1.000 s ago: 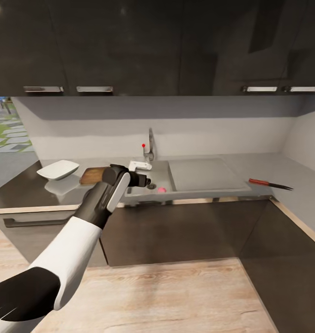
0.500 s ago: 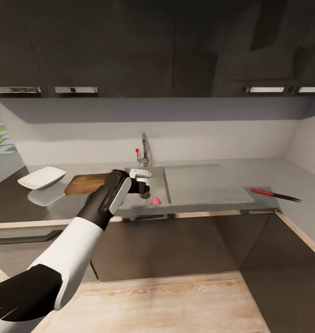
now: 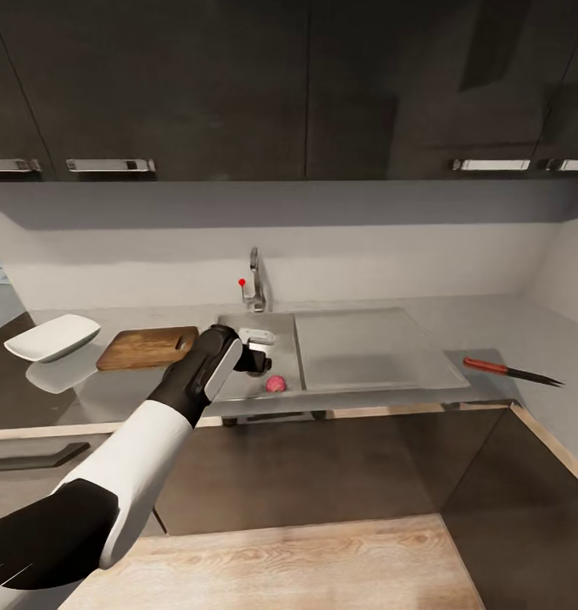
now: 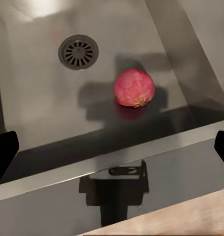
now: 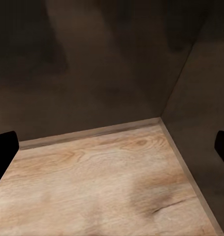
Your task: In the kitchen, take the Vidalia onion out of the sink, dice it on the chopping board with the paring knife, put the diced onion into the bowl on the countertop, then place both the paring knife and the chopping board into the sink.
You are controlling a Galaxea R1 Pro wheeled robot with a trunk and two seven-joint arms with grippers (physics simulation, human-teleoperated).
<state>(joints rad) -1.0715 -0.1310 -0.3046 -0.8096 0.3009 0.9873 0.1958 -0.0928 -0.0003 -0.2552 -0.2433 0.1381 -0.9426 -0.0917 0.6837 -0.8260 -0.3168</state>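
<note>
The left claw (image 3: 257,349) hangs wide open and empty over the sink (image 3: 282,324), the onion (image 4: 134,87) lying just beyond its fingertips.

White-and-black left arm (image 3: 145,440), grey-striped black wrist, white-topped dark claw (image 3: 259,349).

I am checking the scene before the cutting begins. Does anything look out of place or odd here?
Only the paring knife stands out: it lies alone at the far right of the countertop, well away from the chopping board. The onion sits whole in the sink, near the drain. Nothing looks spilled or damaged.
</note>
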